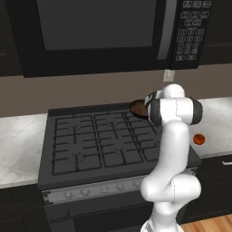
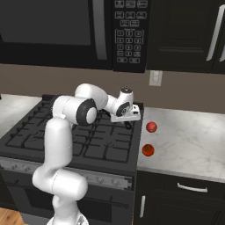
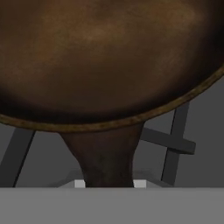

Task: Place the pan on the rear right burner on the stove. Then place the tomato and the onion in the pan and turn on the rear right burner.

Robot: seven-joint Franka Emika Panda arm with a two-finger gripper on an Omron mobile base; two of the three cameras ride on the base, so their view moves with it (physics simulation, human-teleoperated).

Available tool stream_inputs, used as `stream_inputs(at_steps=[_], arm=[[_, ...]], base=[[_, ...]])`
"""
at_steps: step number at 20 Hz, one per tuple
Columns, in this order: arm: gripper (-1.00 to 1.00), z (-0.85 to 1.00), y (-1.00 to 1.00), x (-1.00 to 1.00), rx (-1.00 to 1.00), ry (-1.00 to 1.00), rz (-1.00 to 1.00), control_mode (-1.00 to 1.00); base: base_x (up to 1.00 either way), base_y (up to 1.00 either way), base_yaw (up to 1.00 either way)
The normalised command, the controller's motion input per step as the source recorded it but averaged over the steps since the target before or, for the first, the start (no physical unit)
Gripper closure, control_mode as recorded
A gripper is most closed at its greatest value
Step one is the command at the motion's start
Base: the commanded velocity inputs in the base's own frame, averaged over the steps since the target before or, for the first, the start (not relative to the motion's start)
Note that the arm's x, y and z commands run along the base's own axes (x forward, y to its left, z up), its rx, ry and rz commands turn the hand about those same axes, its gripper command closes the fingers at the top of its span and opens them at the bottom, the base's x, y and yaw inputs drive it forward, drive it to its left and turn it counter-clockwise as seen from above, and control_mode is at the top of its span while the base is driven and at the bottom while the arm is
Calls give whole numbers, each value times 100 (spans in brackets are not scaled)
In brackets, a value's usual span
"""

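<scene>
Pan (image 3: 109,57) placement looks close to finished: in the hand view its brown inside spreads across the upper frame, with the handle running down to the bottom centre between two pale finger pads (image 3: 79,183), so the end effector (image 2: 127,124) appears clenched on the handle. In the left base view the pan's rim peeks out at centre right, just behind the white arm, over the back right corner of the stove (image 1: 90,140), which is where the rear right burner (image 2: 115,123) sits (whether the pan already rests on the grate or hangs just above it, I cannot tell). The tomato (image 2: 151,127) and the onion (image 2: 148,150) both lie on the marble counter (image 2: 189,140) at centre right of the right base view, near each other and well apart from the pan. Judging by this, letting go of the pan, both vegetable transfers and the knob turn are all left to do.
</scene>
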Motion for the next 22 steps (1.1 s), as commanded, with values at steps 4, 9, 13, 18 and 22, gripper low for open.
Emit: stream_inputs(at_steps=[4, 9, 13, 18, 22], arm=[[-100, -2, 5, -1, 0, 0, 0, -100], [-100, 29, 0, -11, -2, -10, -2, -100], [-100, 60, 0, -6, -4, -18, -4, -100], [-100, 50, -4, -17, -1, -17, -5, -100], [-100, 19, -25, -25, 0, -8, -9, -100]], base=[[0, 0, 0], [0, 0, 0], [0, 0, 0], [0, 0, 0], [0, 0, 0]])
